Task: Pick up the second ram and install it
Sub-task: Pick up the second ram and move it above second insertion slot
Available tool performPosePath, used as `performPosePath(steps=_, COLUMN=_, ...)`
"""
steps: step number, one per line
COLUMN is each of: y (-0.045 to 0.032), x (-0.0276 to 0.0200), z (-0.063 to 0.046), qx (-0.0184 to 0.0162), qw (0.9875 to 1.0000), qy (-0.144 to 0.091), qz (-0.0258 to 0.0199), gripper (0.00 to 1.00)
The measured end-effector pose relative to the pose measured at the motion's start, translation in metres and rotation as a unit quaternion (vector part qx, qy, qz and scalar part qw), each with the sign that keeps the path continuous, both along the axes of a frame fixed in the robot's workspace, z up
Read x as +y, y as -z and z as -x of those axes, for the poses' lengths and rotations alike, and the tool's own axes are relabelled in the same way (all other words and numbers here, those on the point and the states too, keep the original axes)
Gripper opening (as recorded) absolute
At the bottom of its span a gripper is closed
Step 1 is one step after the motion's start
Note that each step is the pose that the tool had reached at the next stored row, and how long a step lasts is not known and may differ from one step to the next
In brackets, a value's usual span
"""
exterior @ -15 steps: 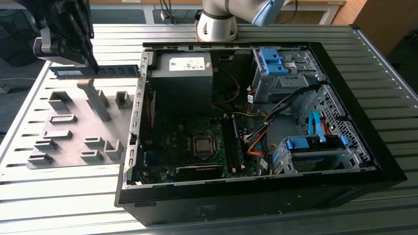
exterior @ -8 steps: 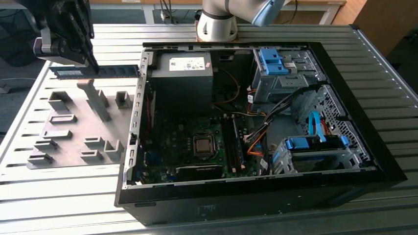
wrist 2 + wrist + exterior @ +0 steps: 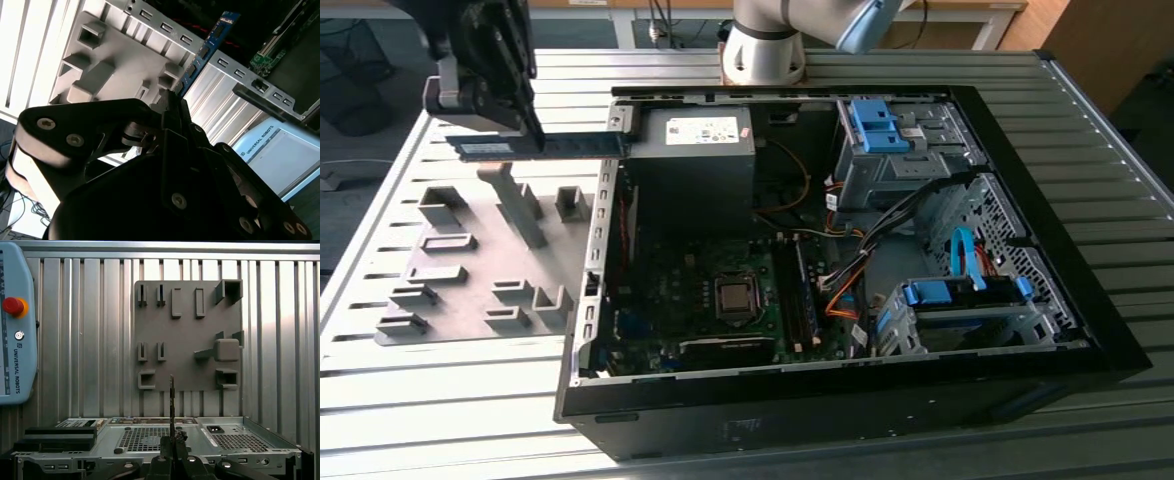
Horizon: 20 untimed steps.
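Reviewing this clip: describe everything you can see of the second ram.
The second ram is a long, thin blue circuit-board stick with dark chips along its face, seen best in the second wrist view. The gripper clamps it near its middle and holds it level in the air above the grey fixture plate. One end reaches the open computer case's wall. Nothing else visibly touches it.

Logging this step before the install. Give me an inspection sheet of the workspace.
Surface: ribbed metal table, grey fixture tray on it.
Job's things: second ram held level, over the tray beside the open computer case.
Clutter: nothing seen.
Grippers: gripper shut on the second ram.
Cables: orange and black bundle inside the case.
Surroundings: teach pendant on the table; arm base beyond the case.
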<state>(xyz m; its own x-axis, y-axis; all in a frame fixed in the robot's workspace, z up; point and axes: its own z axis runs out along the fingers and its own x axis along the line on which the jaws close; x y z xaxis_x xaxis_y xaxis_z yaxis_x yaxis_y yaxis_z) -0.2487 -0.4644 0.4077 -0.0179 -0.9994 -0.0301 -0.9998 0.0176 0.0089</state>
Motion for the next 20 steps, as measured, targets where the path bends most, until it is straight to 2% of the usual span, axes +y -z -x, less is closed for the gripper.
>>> performPosePath(steps=6, y=0.0001, x=0.0000, z=-0.013, qx=0.0000, qw=1.0000, qy=0.000, qz=0.0000, gripper=0.14)
performPosePath(steps=10, y=0.0001, x=0.0000, z=-0.032, qx=0.0000, qw=1.0000, qy=0.000, qz=0.0000, gripper=0.14)
performPosePath(steps=16, y=0.0001, x=0.0000, z=-0.044, qx=0.0000, qw=1.0000, qy=0.000, qz=0.0000, gripper=0.14)
performPosePath(steps=20, y=0.0003, x=0.0000, z=-0.060, qx=0.0000, qw=1.0000, qy=0.000, qz=0.0000, gripper=0.14)
